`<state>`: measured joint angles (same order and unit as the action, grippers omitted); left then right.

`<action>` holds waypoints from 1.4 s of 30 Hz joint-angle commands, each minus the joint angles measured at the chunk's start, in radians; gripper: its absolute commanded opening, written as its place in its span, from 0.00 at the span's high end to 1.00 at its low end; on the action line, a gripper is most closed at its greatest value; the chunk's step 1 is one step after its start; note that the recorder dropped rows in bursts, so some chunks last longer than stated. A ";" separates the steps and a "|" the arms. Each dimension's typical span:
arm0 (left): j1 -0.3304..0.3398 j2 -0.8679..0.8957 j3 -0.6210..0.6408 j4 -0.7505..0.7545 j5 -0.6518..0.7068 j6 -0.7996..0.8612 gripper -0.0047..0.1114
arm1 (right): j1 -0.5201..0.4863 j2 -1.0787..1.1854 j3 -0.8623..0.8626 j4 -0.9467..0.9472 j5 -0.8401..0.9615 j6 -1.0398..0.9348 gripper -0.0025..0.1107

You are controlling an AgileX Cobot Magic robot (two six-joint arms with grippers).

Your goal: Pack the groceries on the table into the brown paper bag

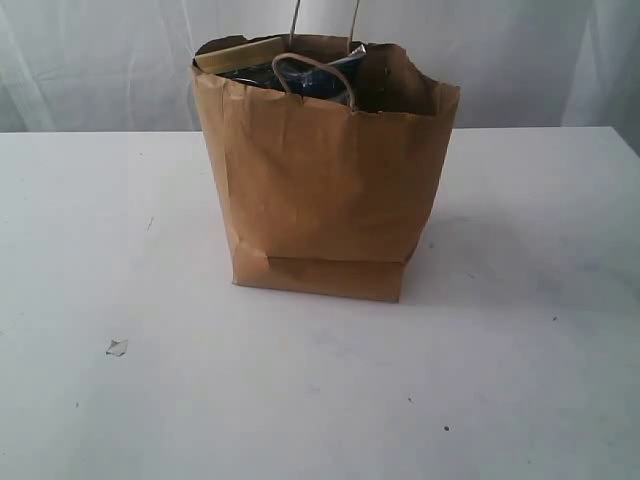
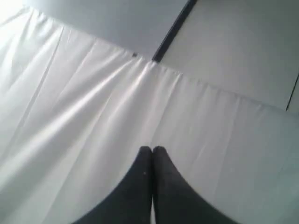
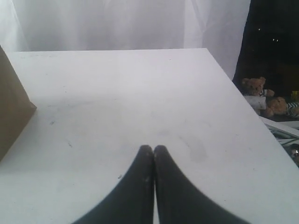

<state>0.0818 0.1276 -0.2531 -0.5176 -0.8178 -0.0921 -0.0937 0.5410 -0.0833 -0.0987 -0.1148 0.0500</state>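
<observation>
The brown paper bag (image 1: 325,185) stands upright in the middle of the white table (image 1: 110,250), with its twisted loop handles up. Inside its ragged rim I see groceries: a dark-blue packet (image 1: 310,78) and a tan, flat-topped item (image 1: 238,53) at the back left. The bag's corner (image 3: 11,107) also shows in the right wrist view. My right gripper (image 3: 153,148) is shut and empty above bare tabletop beside the bag. My left gripper (image 2: 152,149) is shut and empty, pointing at a white curtain. Neither arm shows in the exterior view.
A tiny white crumb (image 1: 117,347) lies on the table at front left. A white curtain (image 1: 100,60) hangs behind the table. Past the table's far right edge, teddy bears (image 3: 254,86) and clutter sit in a dark area.
</observation>
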 commanded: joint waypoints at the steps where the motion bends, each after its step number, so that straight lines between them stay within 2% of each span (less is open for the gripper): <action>1: -0.005 0.167 -0.268 0.156 0.130 0.199 0.96 | -0.006 0.003 0.005 -0.007 -0.037 0.040 0.98; 4: -0.005 0.351 -0.438 0.448 0.402 0.218 0.96 | -0.006 0.003 0.005 -0.007 -0.046 0.147 0.98; 6: -0.005 0.494 -0.548 0.561 0.620 0.167 0.96 | -0.006 0.003 0.005 -0.007 -0.046 0.241 0.98; 10: -0.005 0.769 -0.757 0.561 1.244 0.147 0.96 | -0.006 0.003 0.005 -0.007 -0.046 0.299 0.98; 12: -0.005 0.888 -0.854 0.480 1.543 0.140 0.96 | -0.006 0.003 0.005 -0.007 -0.042 0.299 0.98; 15: -0.005 0.988 -0.932 0.316 1.766 0.209 0.96 | -0.006 0.003 0.005 -0.005 -0.030 0.299 0.98; 16: -0.005 1.017 -0.939 0.256 1.802 0.251 0.96 | -0.006 0.003 0.005 -0.005 -0.017 0.299 0.98; 19: -0.005 1.004 -0.891 0.265 1.881 0.280 0.96 | -0.006 0.003 0.005 -0.005 0.029 0.301 0.98; 21: -0.008 0.984 -0.810 0.273 1.948 0.268 0.96 | -0.006 0.003 0.005 -0.005 0.061 0.313 0.98; 23: -0.052 0.979 -0.681 0.223 1.915 0.260 0.96 | -0.006 0.003 0.005 -0.005 0.061 0.360 0.98; 24: -0.112 0.982 -0.577 0.202 1.870 0.283 0.96 | -0.006 0.003 0.005 -0.005 0.061 0.407 0.98; 25: -0.192 0.978 -0.511 0.192 1.868 0.347 0.96 | -0.006 0.003 0.005 -0.005 0.056 0.428 0.98; 26: -0.241 0.973 -0.471 0.180 1.868 0.405 0.96 | -0.006 0.003 0.005 -0.005 0.042 0.428 0.98; 27: -0.331 0.953 -0.426 0.150 1.881 0.542 0.96 | -0.006 0.003 0.005 -0.005 0.024 0.428 0.98; 29: -0.428 0.930 -0.358 0.139 1.876 0.749 0.96 | -0.006 0.003 0.005 -0.005 -0.002 0.428 0.98; 31: -0.453 0.926 -0.315 0.145 1.844 0.828 0.96 | -0.006 0.003 0.005 -0.005 -0.008 0.428 0.98; 34: -0.453 0.926 -0.295 0.163 1.806 0.828 0.95 | -0.006 0.003 0.005 -0.005 -0.008 0.428 0.98; 37: -0.453 0.930 -0.295 0.213 1.816 0.828 0.84 | -0.006 0.003 0.005 -0.005 -0.006 0.428 0.98; 38: -0.453 0.930 -0.295 0.220 1.816 0.828 0.77 | -0.006 0.003 0.005 -0.005 -0.006 0.428 0.98; 40: -0.453 0.930 -0.295 0.222 1.795 0.828 0.63 | -0.006 0.003 0.005 -0.005 -0.002 0.428 0.98; 42: -0.453 0.930 -0.295 0.222 1.759 0.828 0.43 | -0.006 0.003 0.005 -0.005 0.005 0.428 0.98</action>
<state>-0.3637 1.0621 -0.5572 -0.2921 0.9584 0.7289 -0.0937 0.5410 -0.0833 -0.0987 -0.1083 0.4731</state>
